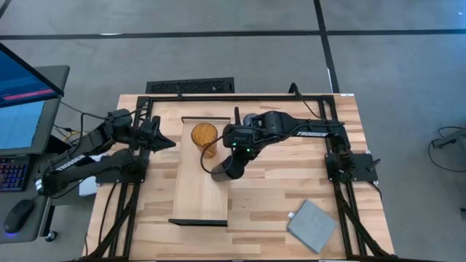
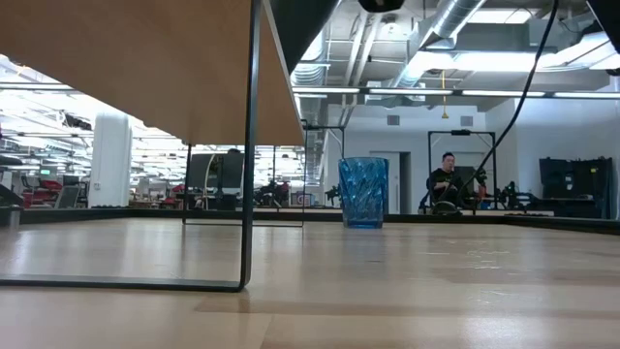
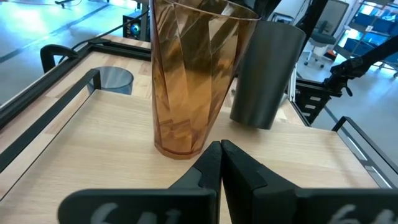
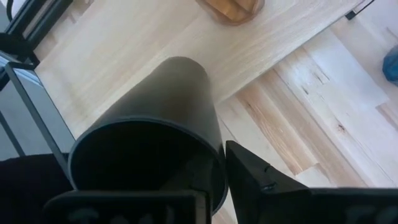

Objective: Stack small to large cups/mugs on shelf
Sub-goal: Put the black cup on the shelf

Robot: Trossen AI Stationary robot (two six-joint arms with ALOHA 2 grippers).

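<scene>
The blue cup [image 2: 363, 192] stands plain in the low view, but in the high view the right arm covers it. The black cup [image 1: 230, 168] is half hidden there under the right gripper [image 1: 234, 154]. In the left wrist view the amber cup [image 3: 196, 74] loses its rim at the top edge. The person [image 2: 446, 181] is too small to make out.

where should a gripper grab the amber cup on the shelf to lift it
Take the translucent amber faceted cup by its rim wall, one finger inside and one outside, coming from above. It stands upright and open-topped on the light-wood shelf, and it widens upward, so a side pinch may slip. The black cup in the right gripper crowds one side.
</scene>
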